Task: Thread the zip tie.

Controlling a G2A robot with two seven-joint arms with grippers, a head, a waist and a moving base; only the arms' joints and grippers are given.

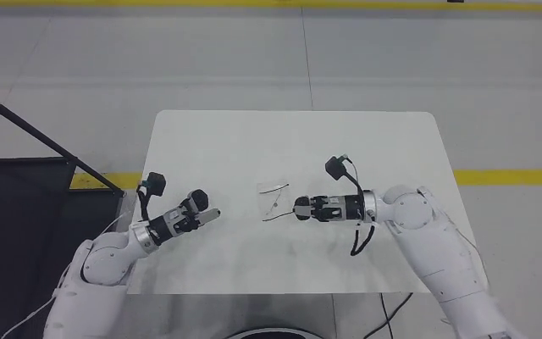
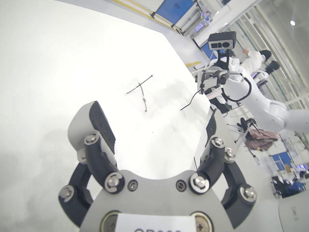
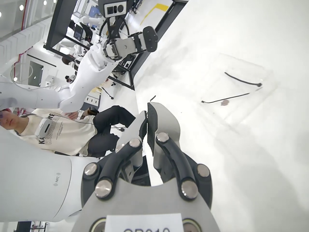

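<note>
A thin black zip tie (image 1: 278, 214) sticks out from my right gripper (image 1: 296, 208), which is shut on it high above the table's middle. Seen from the left wrist, the tie (image 2: 190, 101) hangs from that far gripper (image 2: 201, 90) towards the table. Its short end (image 3: 152, 97) pokes past my right gripper's (image 3: 146, 112) closed fingertips. Two more zip ties (image 3: 241, 79) (image 3: 227, 97) lie on a clear plastic sheet (image 3: 253, 117) beside it. My left gripper (image 2: 154, 119) is open and holds nothing, over the table's left front part (image 1: 212, 214).
The white table (image 1: 356, 144) has bare surface behind and to the right of the grippers. A black-framed stand (image 1: 42, 144) with a dark panel stands against the table's left side. The table's front edge runs close under both arms.
</note>
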